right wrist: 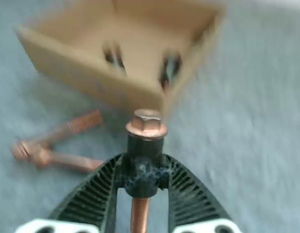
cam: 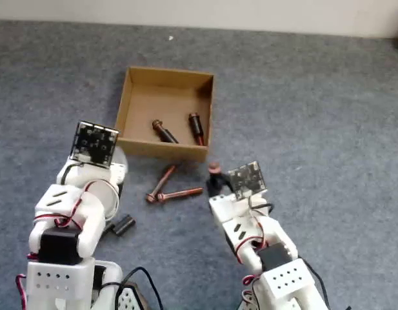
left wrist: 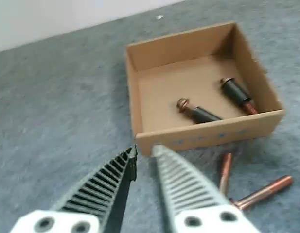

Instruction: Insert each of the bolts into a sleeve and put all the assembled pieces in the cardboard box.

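Sleeved bolt point(right wrist: 145, 141): clamped by its sleeve in right pincer point(right wrist: 142, 170), just short of cardboard box point(cam: 161, 149), apparently for dropping in beside two finished pieces point(cam: 165, 132). Left pincer point(left wrist: 144, 158): slightly parted, empty. Two bare bolts point(cam: 182, 193) on worktop point(cam: 315, 129).

A robotics workbench, whether in a lab or a hobby room cannot be told. Two white plastic arms point(cam: 69, 219) with bare circuit boards point(cam: 95, 143) and loose red and black wires point(cam: 246, 250) stand at the near edge of a grey carpeted table point(cam: 315, 97). A pale wall point(cam: 250, 11) runs along its far edge. Copper bolts point(cam: 182, 192) and a cardboard box point(cam: 161, 150) lie on the carpet.
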Action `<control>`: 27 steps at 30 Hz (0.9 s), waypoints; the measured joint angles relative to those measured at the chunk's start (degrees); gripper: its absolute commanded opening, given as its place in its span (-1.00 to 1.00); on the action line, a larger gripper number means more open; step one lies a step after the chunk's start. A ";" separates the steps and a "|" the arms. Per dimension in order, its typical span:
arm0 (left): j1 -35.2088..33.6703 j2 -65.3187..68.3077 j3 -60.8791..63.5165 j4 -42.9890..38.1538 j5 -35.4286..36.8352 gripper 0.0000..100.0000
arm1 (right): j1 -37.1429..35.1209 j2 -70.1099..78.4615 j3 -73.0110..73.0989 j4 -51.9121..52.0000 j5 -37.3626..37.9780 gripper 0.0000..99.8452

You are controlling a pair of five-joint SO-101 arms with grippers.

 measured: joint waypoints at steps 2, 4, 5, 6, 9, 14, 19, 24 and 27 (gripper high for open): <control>-0.70 0.00 2.02 0.00 -0.18 -0.99 | 0.35 0.00 -2.55 4.84 0.00 -0.99; -1.14 0.00 4.22 0.00 -0.35 -0.99 | 0.53 0.00 -4.92 7.56 0.00 -0.99; -1.14 0.00 5.27 0.00 -0.35 -0.99 | 0.62 0.00 -5.98 8.62 0.00 -0.99; -1.14 0.00 6.15 0.00 -0.35 -0.99 | 0.53 0.00 -6.86 9.32 0.00 -0.99; -1.14 0.00 8.70 -0.62 -0.26 -0.99 | 0.53 0.00 -8.70 9.76 0.00 -0.99; -3.25 0.00 13.10 -5.98 6.42 -0.99 | 0.53 5.54 -15.30 9.76 0.00 -0.99; -5.80 0.00 15.03 -8.97 8.35 -0.99 | 0.53 20.66 -25.23 8.53 0.00 -0.99; -5.98 0.00 16.53 -9.93 8.53 -0.99 | 0.53 35.08 -34.20 -0.53 0.00 -0.99; -5.98 0.00 17.05 -10.55 8.53 -0.99 | 0.53 42.90 -39.12 -6.77 0.00 -0.99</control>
